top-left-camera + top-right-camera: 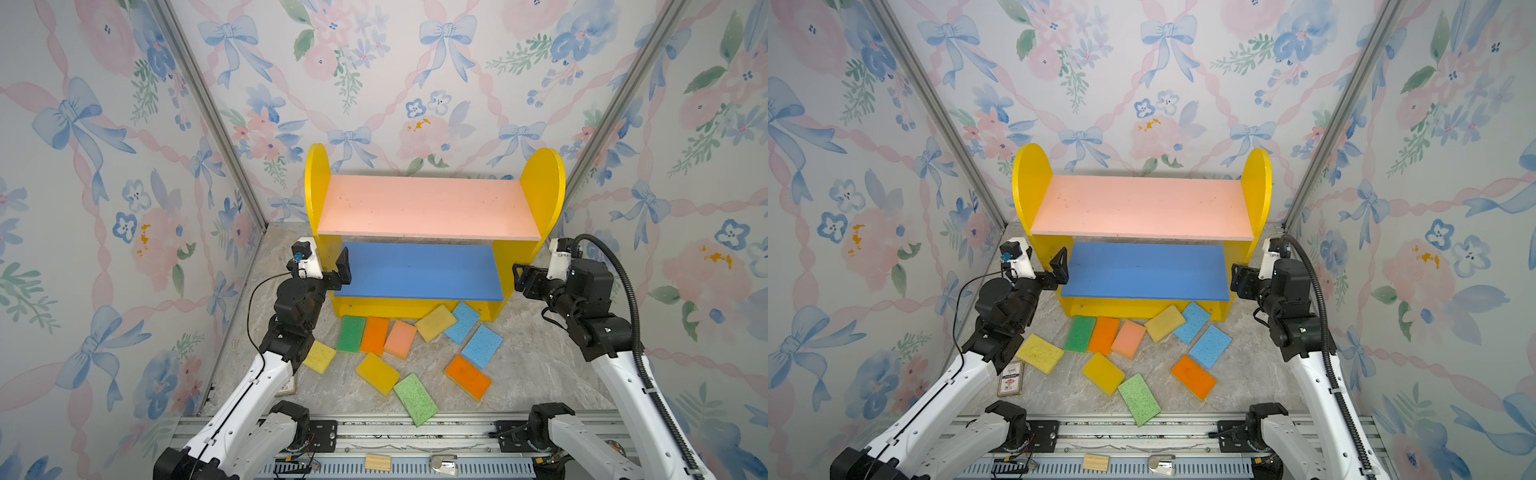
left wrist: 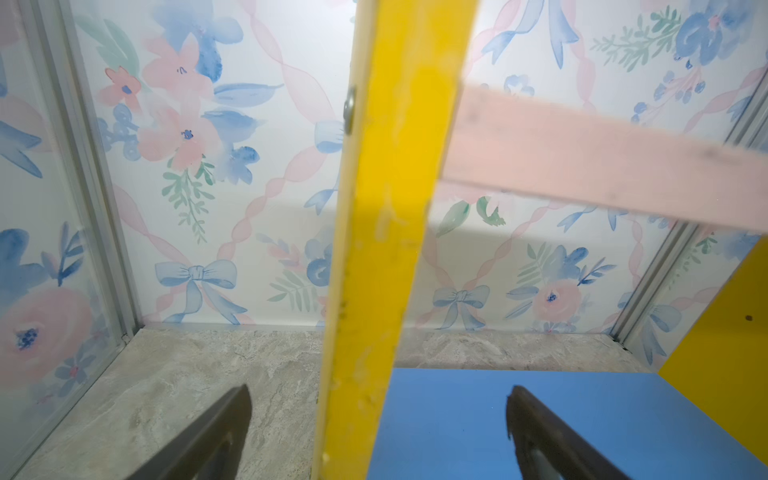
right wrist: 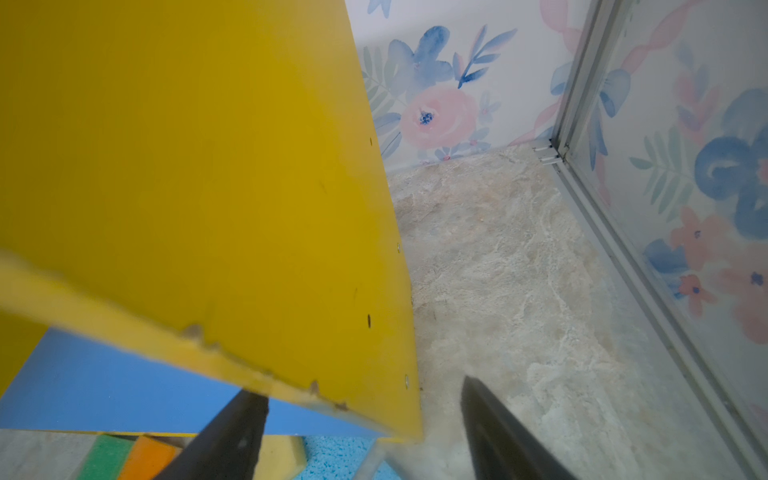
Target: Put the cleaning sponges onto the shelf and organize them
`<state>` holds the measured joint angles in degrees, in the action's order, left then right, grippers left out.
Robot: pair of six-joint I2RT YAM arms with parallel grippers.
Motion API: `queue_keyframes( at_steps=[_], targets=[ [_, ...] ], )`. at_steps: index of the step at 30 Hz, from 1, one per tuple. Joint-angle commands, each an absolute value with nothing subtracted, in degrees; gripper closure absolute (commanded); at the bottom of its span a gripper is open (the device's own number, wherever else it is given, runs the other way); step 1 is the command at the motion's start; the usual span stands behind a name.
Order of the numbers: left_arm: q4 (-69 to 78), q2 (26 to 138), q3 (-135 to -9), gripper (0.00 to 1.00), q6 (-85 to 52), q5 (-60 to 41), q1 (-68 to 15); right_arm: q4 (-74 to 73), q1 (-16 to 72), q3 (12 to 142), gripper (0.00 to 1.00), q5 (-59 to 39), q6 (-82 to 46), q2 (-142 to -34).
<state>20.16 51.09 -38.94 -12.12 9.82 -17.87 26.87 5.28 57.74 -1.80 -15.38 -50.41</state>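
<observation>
The right hand [image 3: 361,392], fingers spread, straddles a yellow side of the shelf [image 3: 208,187], sponges [image 3: 108,457] near its foot.

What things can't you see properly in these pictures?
Small printed card: in a top view, its print is too small to read.
Leftmost yellow sponge: in a top view, the left arm covers one end.
Blue lower board: in the left wrist view, cut off by the bottom edge.
Green sponge and orange sponge: in the right wrist view, cut off by the bottom edge.
</observation>
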Motion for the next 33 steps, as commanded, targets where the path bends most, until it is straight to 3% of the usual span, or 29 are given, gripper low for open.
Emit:
queue_keyframes(
  at_steps=[1,8,13,16,22,28,33],
  targets=[
    [11.48,48.52,-44.01,0.02,-13.19,9.64,-17.83,35.37,4.84,63.2,0.12,-2.47,-17.02,-48.2],
    [-5.96,37.84,-44.93,0.02,-23.7,8.32,-17.82,56.21,4.83,70.95,0.06,-5.21,-16.11,-45.43],
    [-12.44,31.97,-40.53,0.02,-33.28,-5.35,-17.79,67.07,6.56,68.27,0.06,-14.43,-18.88,-40.72],
    [-15.72,30.8,-34.43,0.02,-44.17,-10.64,-17.89,67.29,14.13,61.2,0.08,-18.87,-24.73,-37.02],
    [-15.64,33.9,-26.38,0.02,-51.69,-21.45,-18.09,63.0,36.57,48.81,0.08,-7.53,-38.01,-32.21],
    [-15.64,37.52,-25.23,0.02,-50.36,-22.4,-18.02,49.34,58.88,44.58,0.02,1.7,-43.13,-48.68],
    [-15.78,37.02,-25.69,0.02,-49.78,-21.4,-18.01,40.41,69.06,50.12,0.03,2.52,-41.22,-69.67]
  ],
)
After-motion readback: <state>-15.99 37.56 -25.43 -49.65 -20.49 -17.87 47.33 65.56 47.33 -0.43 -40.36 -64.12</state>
